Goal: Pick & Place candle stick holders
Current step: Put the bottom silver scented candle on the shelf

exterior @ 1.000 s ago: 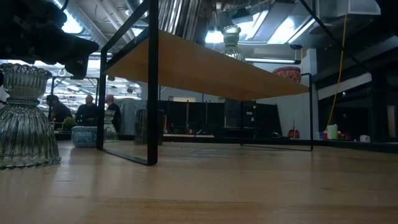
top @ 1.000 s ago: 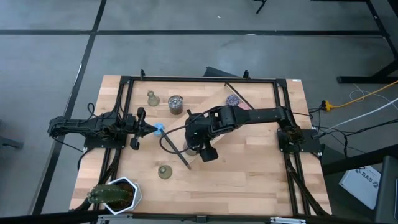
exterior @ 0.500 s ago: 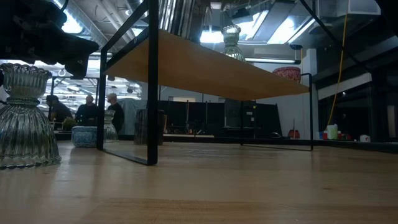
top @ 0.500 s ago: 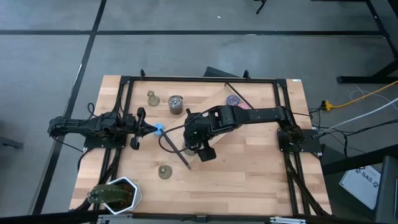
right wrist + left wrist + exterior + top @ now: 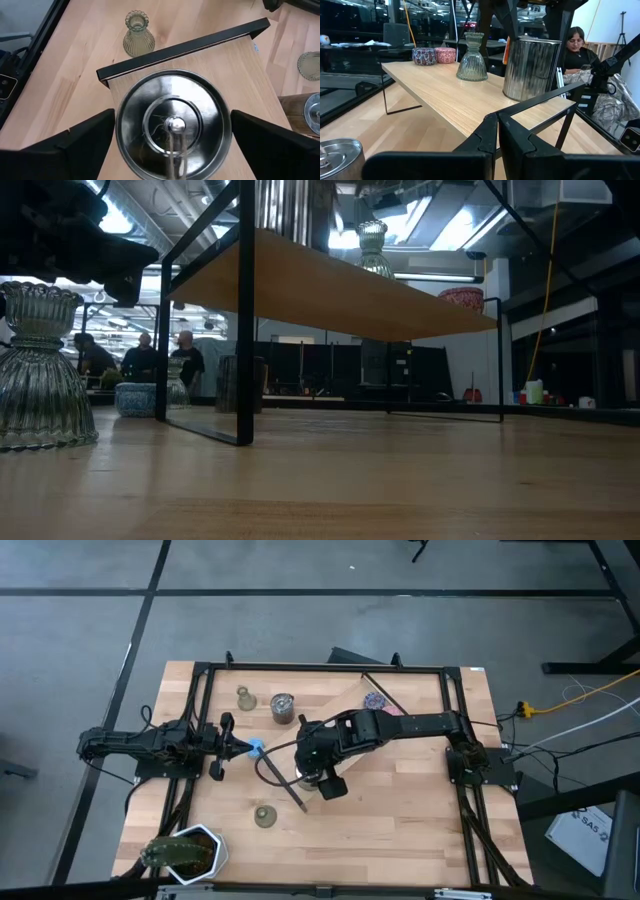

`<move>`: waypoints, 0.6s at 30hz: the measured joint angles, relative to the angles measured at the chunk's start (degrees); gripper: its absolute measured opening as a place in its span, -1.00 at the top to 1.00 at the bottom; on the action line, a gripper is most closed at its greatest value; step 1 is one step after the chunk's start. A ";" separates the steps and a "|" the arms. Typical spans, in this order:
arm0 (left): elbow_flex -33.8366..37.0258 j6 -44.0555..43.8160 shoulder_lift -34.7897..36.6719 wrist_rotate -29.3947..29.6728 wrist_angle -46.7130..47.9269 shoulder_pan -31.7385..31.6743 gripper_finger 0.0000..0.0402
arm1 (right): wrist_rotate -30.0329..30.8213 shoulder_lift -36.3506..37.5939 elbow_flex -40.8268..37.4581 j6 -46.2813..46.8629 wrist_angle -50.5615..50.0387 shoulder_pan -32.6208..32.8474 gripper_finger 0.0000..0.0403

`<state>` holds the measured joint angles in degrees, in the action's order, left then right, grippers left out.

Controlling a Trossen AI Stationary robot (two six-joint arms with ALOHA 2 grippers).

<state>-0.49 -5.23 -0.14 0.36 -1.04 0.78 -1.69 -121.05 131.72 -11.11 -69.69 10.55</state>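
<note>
Three olive-green ribbed candle stick holders show. One (image 5: 245, 697) stands on the table at the far left, one (image 5: 265, 815) on the table near the front, and one (image 5: 472, 57) on a raised wooden shelf (image 5: 445, 95). My right gripper (image 5: 172, 120) is open over a silver tin (image 5: 172, 127) that stands at the shelf's near end. Its fingers stand on either side of the tin, and I see no touch. My left gripper (image 5: 497, 135) is shut and empty at the table's left, just short of a blue puck (image 5: 255, 748).
A second silver tin (image 5: 283, 707) stands on the table beside the far-left holder. Two glittery pucks (image 5: 434, 55) sit on the shelf's far end. A potted plant (image 5: 180, 852) is at the front left corner. A black frame (image 5: 320, 667) rims the table. People sit in the room behind.
My right gripper has edged slightly toward the table's left edge above the shelf, staying open. My left arm has kept still.
</note>
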 joint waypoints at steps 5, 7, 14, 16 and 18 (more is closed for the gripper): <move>0.00 0.00 0.00 0.01 0.00 0.00 0.94 | -0.01 0.00 0.00 0.00 1.55 -0.02 -0.98; -0.01 -0.01 0.00 0.00 0.00 0.00 0.94 | -0.01 0.00 0.00 0.01 1.79 -0.02 -0.98; -0.01 0.00 0.00 0.02 0.00 -0.01 0.94 | 0.23 0.34 0.00 0.05 2.10 -0.02 -0.99; -0.02 -0.02 0.00 0.01 0.00 -0.01 0.94 | 1.15 0.83 0.00 0.11 2.45 0.00 -0.99; -0.02 -0.01 0.00 0.00 0.00 0.00 0.94 | 2.14 1.37 0.01 0.16 2.34 0.00 -0.99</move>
<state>-0.51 -5.24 -0.14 0.37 -1.04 0.78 0.45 -119.69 131.73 -10.96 -67.36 10.55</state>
